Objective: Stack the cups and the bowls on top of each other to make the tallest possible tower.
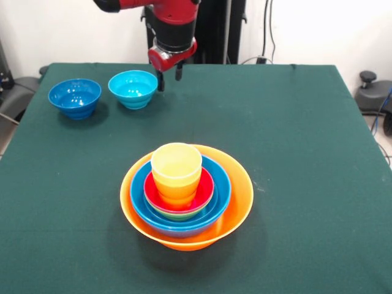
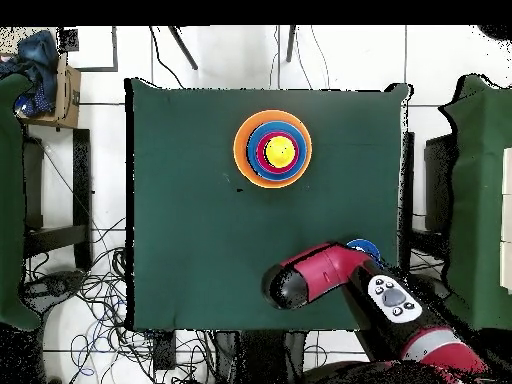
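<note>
The claw (image 1: pixel 169 77) hung low over the far part of the green table (image 1: pixel 294 153), just beside the light-blue bowl (image 1: pixel 133 89). Its two short dark fingers (image 1: pixel 161 81) pointed down with a small gap between them, and nothing was held there. From above the claw itself was hidden under the red arm (image 2: pixel 320 275).

The light-blue bowl stood upright on the cloth, and the dark-blue bowl (image 1: pixel 75 97) sat upright just beyond it, on the side away from the claw (the two close but not touching).

The tower (image 1: pixel 186 196) stood well apart from the claw, toward the near side of the table. Its base was the large orange bowl (image 1: pixel 239 202); inside it sat a blue bowl (image 1: pixel 219 187), then a green bowl (image 1: pixel 177 215) showing only a thin rim, then a red bowl (image 1: pixel 205 190). A yellow cup (image 1: pixel 176 164) stood on top, nested in an orange cup (image 1: pixel 176 191).
</note>
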